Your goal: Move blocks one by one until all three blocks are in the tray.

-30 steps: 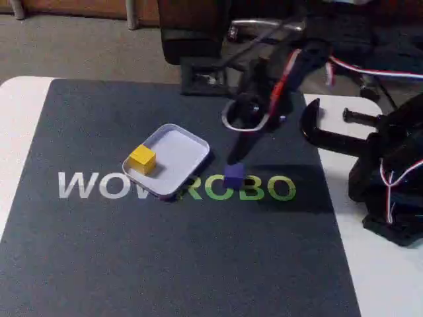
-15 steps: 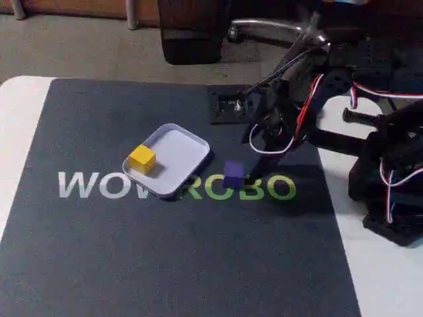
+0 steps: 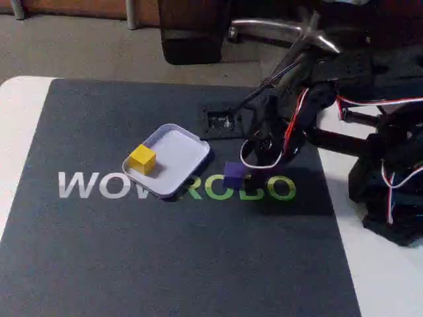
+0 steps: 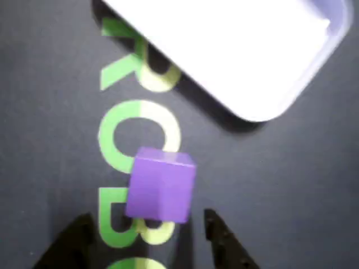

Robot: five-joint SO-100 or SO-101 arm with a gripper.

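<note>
Mat: a dark grey mat (image 3: 165, 264) covers most of the white table (image 3: 16, 132), with pale and green letters (image 3: 99, 186) printed across it.
Yellow block: the yellow block (image 3: 142, 158) sits inside the tray, close to its left rim in the fixed view.
Tray: the pale tray (image 3: 182, 155) lies on the mat, turned at an angle, overlapping the middle of the lettering; in the wrist view its white floor and one rounded corner (image 4: 263, 106) show at the top.
Purple block: the purple block (image 3: 233, 174) stands on the mat just right of the tray and apart from it, on the green letters; in the wrist view it (image 4: 161, 185) rests over the green print.
Gripper: the gripper (image 3: 248, 168) hangs just right of the purple block in the fixed view; in the wrist view its dark fingertips (image 4: 221, 238) stand spread wide, the gripper (image 4: 146, 238) holding nothing, the block just ahead of the gap.
Arm: the black arm (image 3: 344, 86) with red and white wires reaches in from the right.
</note>
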